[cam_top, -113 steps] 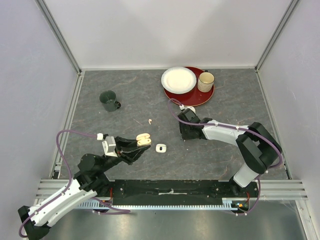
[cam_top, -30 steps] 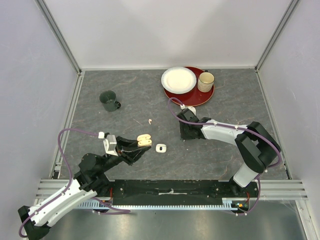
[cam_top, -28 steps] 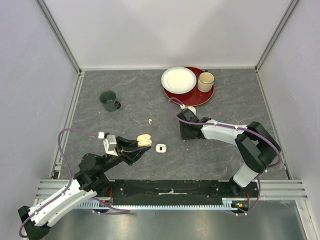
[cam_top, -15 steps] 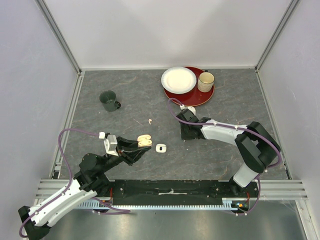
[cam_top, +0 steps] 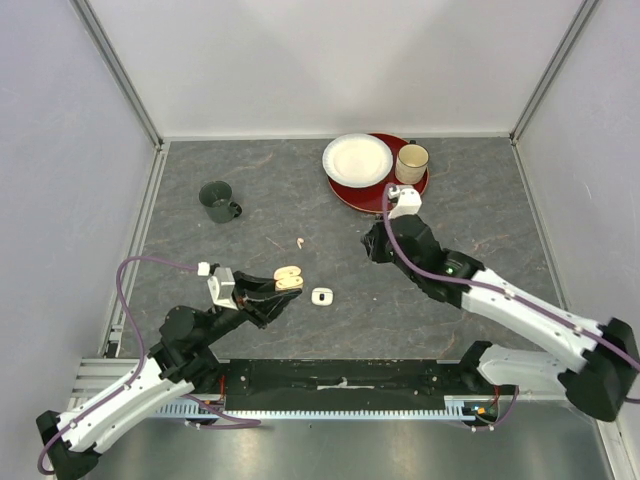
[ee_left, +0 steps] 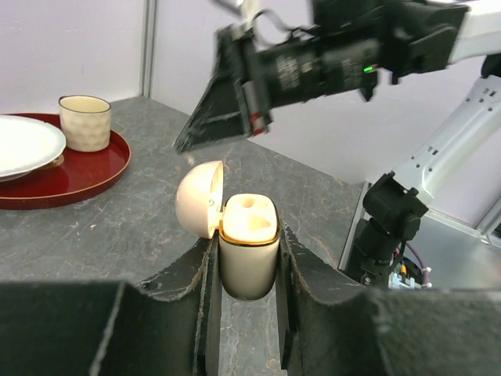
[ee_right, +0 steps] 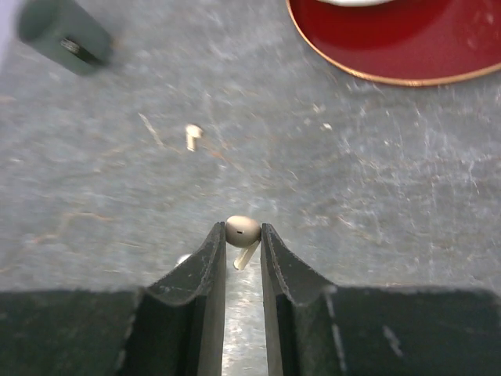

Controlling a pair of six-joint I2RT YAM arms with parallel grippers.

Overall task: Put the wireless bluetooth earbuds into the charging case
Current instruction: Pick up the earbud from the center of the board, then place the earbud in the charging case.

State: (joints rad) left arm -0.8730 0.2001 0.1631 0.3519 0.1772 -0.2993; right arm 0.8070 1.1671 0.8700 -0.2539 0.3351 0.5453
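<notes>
My left gripper (cam_top: 284, 288) is shut on a cream charging case (cam_top: 288, 278) and holds it upright above the table with its lid open. The left wrist view shows the case (ee_left: 248, 244) between the fingers, its two sockets bare. My right gripper (cam_top: 371, 246) is shut on one white earbud (ee_right: 243, 230), gripped by the bud with the stem hanging down, above the table. A second earbud (cam_top: 300, 242) lies loose on the table between the arms and also shows in the right wrist view (ee_right: 192, 135). Other earbuds are out of view.
A small white object with a dark centre (cam_top: 321, 296) lies just right of the case. A green mug (cam_top: 217, 201) stands at the left. A red tray (cam_top: 400, 196) at the back holds a white plate (cam_top: 357, 160) and a beige cup (cam_top: 411, 163).
My right arm has lifted off the table, carrying the earbud up with it, and its elbow has swung out to the right. My left gripper and the case have stayed put.
</notes>
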